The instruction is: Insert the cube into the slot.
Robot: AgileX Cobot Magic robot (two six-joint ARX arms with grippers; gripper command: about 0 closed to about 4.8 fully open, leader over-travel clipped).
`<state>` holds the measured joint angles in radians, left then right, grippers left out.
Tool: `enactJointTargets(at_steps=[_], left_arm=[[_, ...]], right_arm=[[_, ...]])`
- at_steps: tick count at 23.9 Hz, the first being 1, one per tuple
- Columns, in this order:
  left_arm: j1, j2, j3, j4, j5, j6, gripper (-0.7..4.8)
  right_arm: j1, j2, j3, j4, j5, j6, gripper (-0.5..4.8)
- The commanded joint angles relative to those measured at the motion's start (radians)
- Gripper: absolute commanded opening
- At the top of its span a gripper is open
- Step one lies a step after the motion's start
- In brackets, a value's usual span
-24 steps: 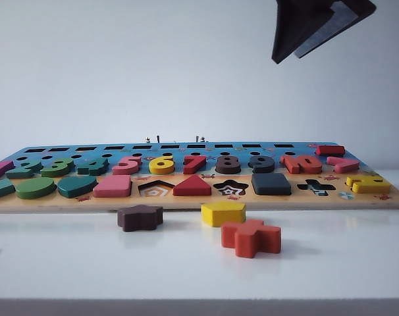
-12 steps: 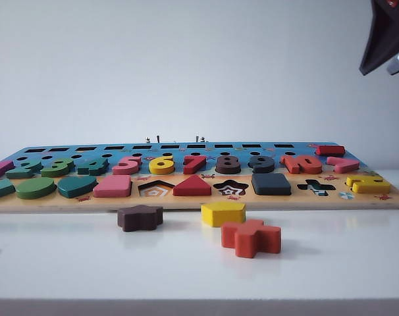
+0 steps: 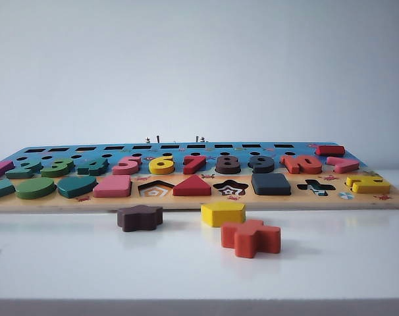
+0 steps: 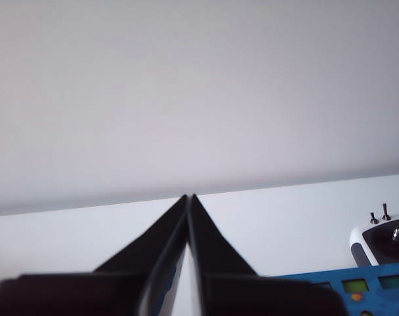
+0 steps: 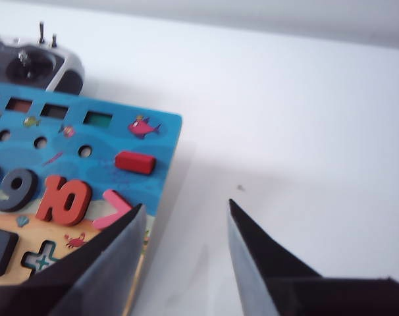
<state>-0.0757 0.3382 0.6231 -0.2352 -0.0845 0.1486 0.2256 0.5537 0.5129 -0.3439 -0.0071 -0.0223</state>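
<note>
Charcoal-blue, the cube point(image 3: 271, 184) is seen lying flat in the front row of the puzzle board point(image 3: 199, 201), seated in the slot between the star and cross cut-outs; the task is judged as good as done. The right gripper point(image 5: 185, 209) is held apart and empty above the board's end, the cube point(image 5: 0, 250) lying to its board side, so that arm is nearer. The left gripper point(image 4: 188, 196) is closed to a point, empty, above the white worktop point(image 3: 199, 263).
</note>
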Motion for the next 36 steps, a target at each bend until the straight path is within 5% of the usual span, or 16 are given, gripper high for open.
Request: enactJointTargets(at_steps=[1,6,8,15,36], left_arm=[[0.0,-0.05,-0.083,0.029,-0.003,-0.037,0.2],[0.0,-0.14,-0.267,0.028,-0.002,-0.055,0.2],[0.0,-0.178,-0.347,0.027,-0.003,-0.051,0.2],[0.0,-0.213,-0.411,0.02,-0.003,-0.051,0.2],[-0.001,-0.337,-0.434,0.028,-0.002,-0.051,0.2]], right_arm=[[-0.034,-0.056,-0.027,0.033,-0.021,0.004,2.27],[-0.103,-0.14,-0.066,0.05,-0.027,0.005,1.65],[-0.131,-0.158,-0.08,0.053,-0.023,0.041,1.02],[-0.143,-0.16,-0.124,0.064,-0.018,0.112,-0.06],[-0.243,-0.435,-0.355,0.254,-0.027,0.187,-0.06]])
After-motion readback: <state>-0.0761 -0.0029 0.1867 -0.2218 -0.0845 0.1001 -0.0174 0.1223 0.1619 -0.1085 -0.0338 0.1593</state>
